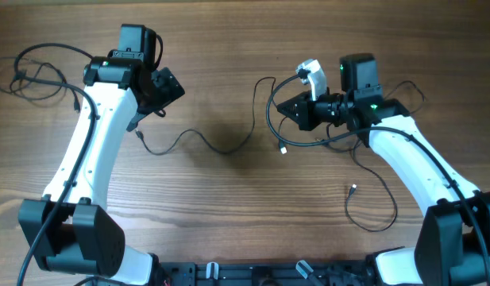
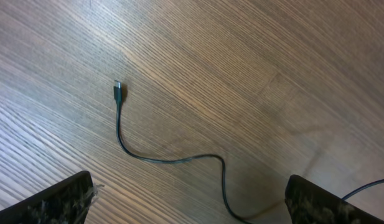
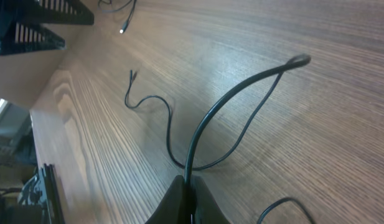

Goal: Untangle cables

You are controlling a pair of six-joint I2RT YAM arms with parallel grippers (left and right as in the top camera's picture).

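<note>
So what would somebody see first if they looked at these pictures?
Probably the right gripper, shut tight on a thin black cable that arches up off the wooden table on the right side. Next, the left gripper, wide open, hovering over a small plug at a cable's end on the left.

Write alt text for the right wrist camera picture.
The right hand, shut, pinches a thin black flexible cable that arches up over the brown wooden table and loops back down. It snakes on to a small plug end.
</note>
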